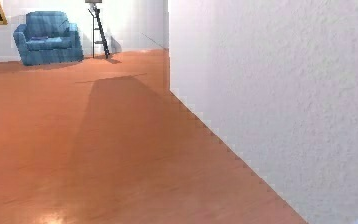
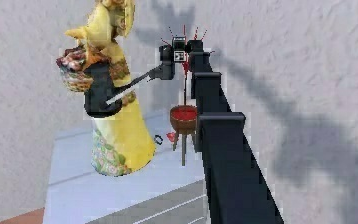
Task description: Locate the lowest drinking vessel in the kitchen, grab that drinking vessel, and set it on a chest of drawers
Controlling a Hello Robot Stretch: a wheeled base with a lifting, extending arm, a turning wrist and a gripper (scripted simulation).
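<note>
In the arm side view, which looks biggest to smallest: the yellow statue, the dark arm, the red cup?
Largest: yellow statue and dark arm look about alike; the arm is nearer the camera, so I won't rank them.
Smallest: red cup.

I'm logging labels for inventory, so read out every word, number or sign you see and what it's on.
None can be read.
The white squares at the end of the arm: black marks only, no legible letters or numbers.
The statue, red vessel and armchair: no lettering visible.
</note>
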